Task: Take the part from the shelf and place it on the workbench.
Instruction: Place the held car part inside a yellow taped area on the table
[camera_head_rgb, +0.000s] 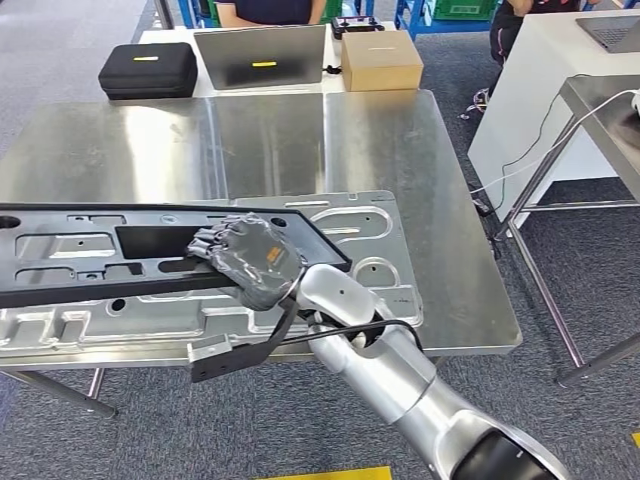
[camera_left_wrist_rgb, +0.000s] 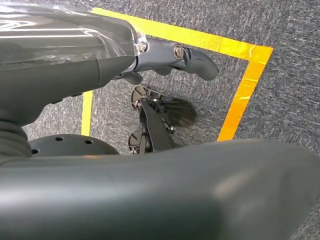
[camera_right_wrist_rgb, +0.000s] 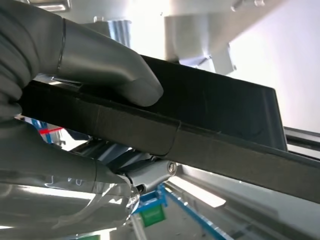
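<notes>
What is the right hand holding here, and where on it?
The right hand grips the black panel by its near long edge, toward its right end, over the workbench.

A stamped metal panel (camera_head_rgb: 362, 265) lies on the desk's (camera_head_rgb: 302, 140) near edge. The frame part (camera_head_rgb: 90, 250) sits above it, gripped by the right robot hand (camera_head_rgb: 245, 258). Behind the desk: case (camera_head_rgb: 148, 69), laptop (camera_head_rgb: 260, 56), cardboard box (camera_head_rgb: 381, 60).

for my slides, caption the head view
Right robot hand holds black frame part over silver stamped panel on steel workbench.
</notes>
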